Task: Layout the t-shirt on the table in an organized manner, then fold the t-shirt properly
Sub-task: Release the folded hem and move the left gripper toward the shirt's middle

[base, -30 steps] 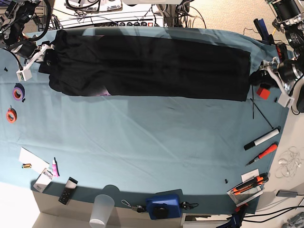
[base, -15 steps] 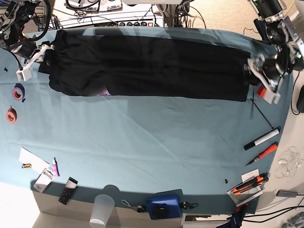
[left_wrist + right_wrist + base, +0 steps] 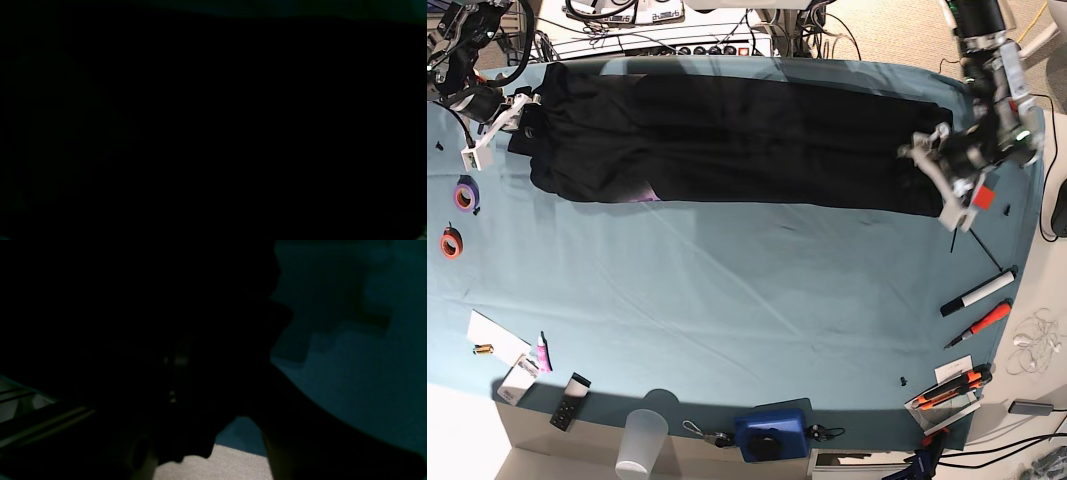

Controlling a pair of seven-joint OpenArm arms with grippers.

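Note:
The black t-shirt (image 3: 747,140) lies as a long folded strip across the far side of the teal table (image 3: 747,300). A sliver of purple print (image 3: 649,197) shows at its near edge. My left gripper (image 3: 932,165) is over the shirt's right end and is closing. The left wrist view shows only black fabric (image 3: 213,133). My right gripper (image 3: 519,118) hovers part open over the shirt's left end. In the right wrist view dark fabric (image 3: 133,306) fills the left side, with teal cloth (image 3: 350,373) to the right.
A purple tape roll (image 3: 465,196) and an orange tape roll (image 3: 450,241) lie at the left edge. A red block (image 3: 983,197), a marker (image 3: 977,292) and a red-handled tool (image 3: 982,322) lie at the right. A plastic cup (image 3: 641,443) and a blue case (image 3: 770,432) stand at the front edge.
My left gripper has moved from beside the table's right edge leftward onto the shirt's right end. The right gripper and the left end of the shirt have not moved.

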